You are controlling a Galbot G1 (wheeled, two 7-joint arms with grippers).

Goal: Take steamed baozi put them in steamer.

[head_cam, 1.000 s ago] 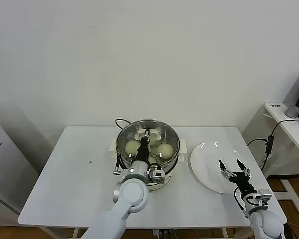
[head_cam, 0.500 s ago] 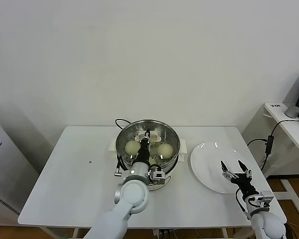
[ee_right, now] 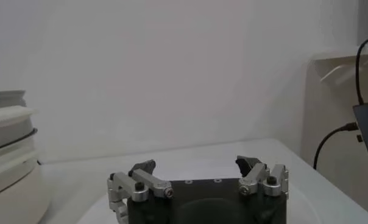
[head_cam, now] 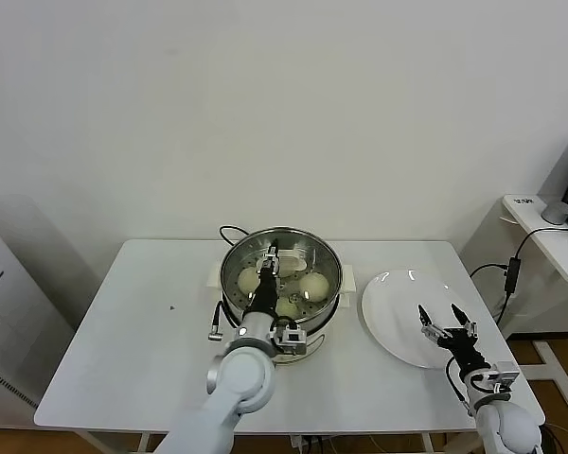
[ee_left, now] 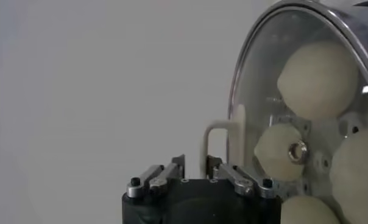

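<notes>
My left claw (head_cam: 272,253) hangs over the steamer (head_cam: 328,260), jaws part-open, empty w/ lid handle (ee_left: 217,145) just ahead. Buns (head_cam: 312,284) directly below. Right claw (head_cam: 445,320) open, idle over plate (head_cam: 388,295).

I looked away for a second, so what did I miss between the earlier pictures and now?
The left gripper over the steamer has started to open, its empty fingers spreading just short of the glass lid's white handle. The baozi inside, the plate and the open right gripper above it stayed put.
</notes>
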